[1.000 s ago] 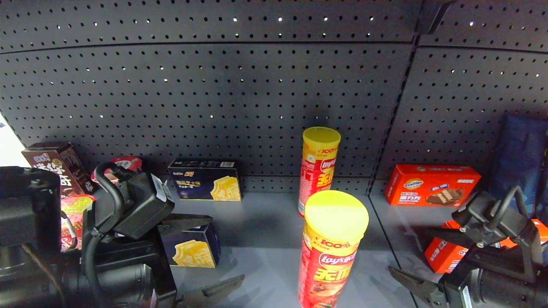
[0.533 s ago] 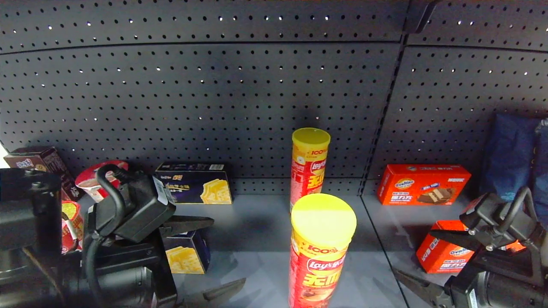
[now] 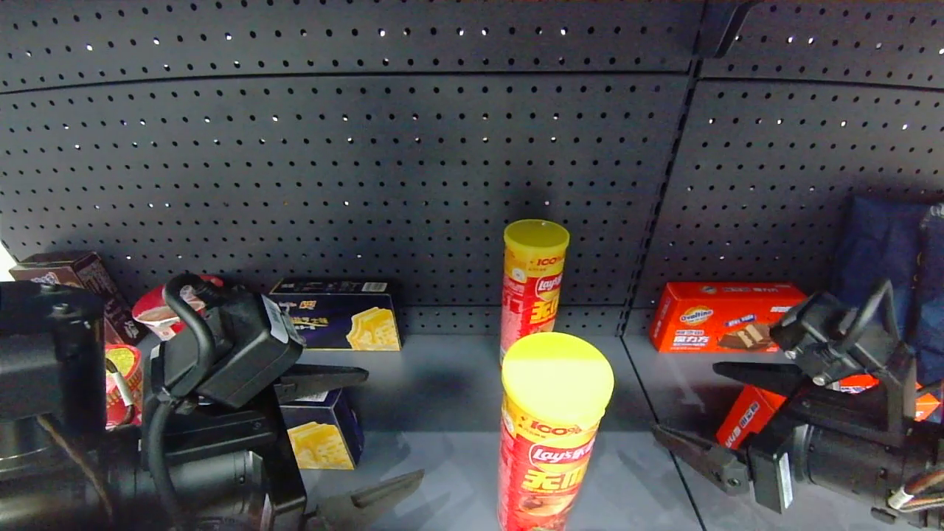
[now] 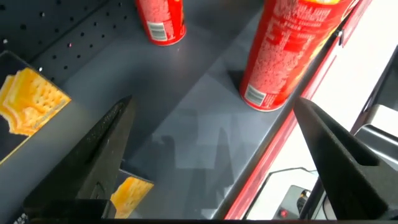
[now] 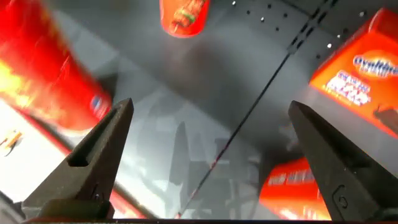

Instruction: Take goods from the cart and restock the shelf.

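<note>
Shelf (image 3: pixel 457 398) stock, nothing carried.
Head view: two chip cans (image 3: pixel 535 287), two navy biscuit boxes (image 3: pixel 339 313), two orange boxes (image 3: pixel 726 317). Left wrist view: left gripper (image 4: pixel 212 104) spread, empty, two chip cans ahead. Right wrist view: right gripper (image 5: pixel 210 106) spread, empty, two orange boxes ahead.

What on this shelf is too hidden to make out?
- Head view: front cracker box, half behind the left gripper.
- Head view: front orange box, mostly behind the right gripper.
- Head view: front chip can, base cut off by the bottom edge.
</note>
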Robot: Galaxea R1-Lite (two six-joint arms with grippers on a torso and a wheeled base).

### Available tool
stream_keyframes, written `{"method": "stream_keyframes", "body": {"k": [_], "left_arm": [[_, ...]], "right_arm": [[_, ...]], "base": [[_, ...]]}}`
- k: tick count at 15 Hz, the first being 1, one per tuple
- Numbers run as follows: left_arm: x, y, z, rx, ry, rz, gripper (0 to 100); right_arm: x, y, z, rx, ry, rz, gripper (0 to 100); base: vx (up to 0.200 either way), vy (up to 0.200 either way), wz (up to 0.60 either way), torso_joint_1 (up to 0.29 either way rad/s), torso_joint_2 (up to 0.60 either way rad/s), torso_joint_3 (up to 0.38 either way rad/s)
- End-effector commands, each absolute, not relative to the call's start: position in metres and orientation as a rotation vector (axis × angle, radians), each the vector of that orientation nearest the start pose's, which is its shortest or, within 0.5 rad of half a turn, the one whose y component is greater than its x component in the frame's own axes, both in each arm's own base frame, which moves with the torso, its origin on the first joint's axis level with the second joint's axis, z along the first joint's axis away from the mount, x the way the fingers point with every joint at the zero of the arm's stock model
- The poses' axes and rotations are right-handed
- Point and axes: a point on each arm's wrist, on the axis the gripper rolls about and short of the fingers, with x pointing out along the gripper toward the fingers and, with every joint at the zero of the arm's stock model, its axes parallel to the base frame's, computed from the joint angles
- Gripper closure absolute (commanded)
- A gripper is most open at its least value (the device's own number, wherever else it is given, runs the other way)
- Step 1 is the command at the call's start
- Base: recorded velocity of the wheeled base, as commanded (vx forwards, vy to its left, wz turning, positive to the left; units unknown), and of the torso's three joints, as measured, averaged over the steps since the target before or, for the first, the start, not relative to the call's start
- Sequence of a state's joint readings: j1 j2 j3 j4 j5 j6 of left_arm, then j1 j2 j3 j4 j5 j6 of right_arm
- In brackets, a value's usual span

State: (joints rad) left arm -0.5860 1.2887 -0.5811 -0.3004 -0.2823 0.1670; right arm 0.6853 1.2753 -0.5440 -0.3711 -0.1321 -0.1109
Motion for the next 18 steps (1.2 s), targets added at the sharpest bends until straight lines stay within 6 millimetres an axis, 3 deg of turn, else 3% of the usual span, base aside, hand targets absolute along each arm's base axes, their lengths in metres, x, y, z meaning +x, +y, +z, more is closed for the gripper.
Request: {"method": "stream_keyframes", "body": {"k": [1,6,9,13,18], "left_arm": [[0.157,-0.112,0.192,0.218,0.342,-0.888,0],[0.157,-0.111,0.193,0.218,0.339,-0.875,0],[0.157,-0.111,0.193,0.22,0.34,-0.876,0],[0.164,-0.116,0.199,0.216,0.325,-0.873,0],[0.165,-0.116,0.2,0.217,0.32,-0.866,0]], "right_arm": [[0.168,0.127,0.192,-0.262,0.322,0.515,0],[0.199,0.144,0.203,-0.26,0.304,0.443,0],[0.189,0.151,0.192,-0.284,0.336,0.499,0],[0.196,0.157,0.186,-0.294,0.357,0.502,0],[0.171,0.163,0.166,-0.346,0.411,0.586,0]], "base": [[0.0,0.0,0.0,0.0,0.0,0.0],[0.0,0.0,0.0,0.0,0.0,0.0],[0.0,0.0,0.0,0.0,0.0,0.0],[0.0,0.0,0.0,0.0,0.0,0.0],[0.0,0.0,0.0,0.0,0.0,0.0]]}}
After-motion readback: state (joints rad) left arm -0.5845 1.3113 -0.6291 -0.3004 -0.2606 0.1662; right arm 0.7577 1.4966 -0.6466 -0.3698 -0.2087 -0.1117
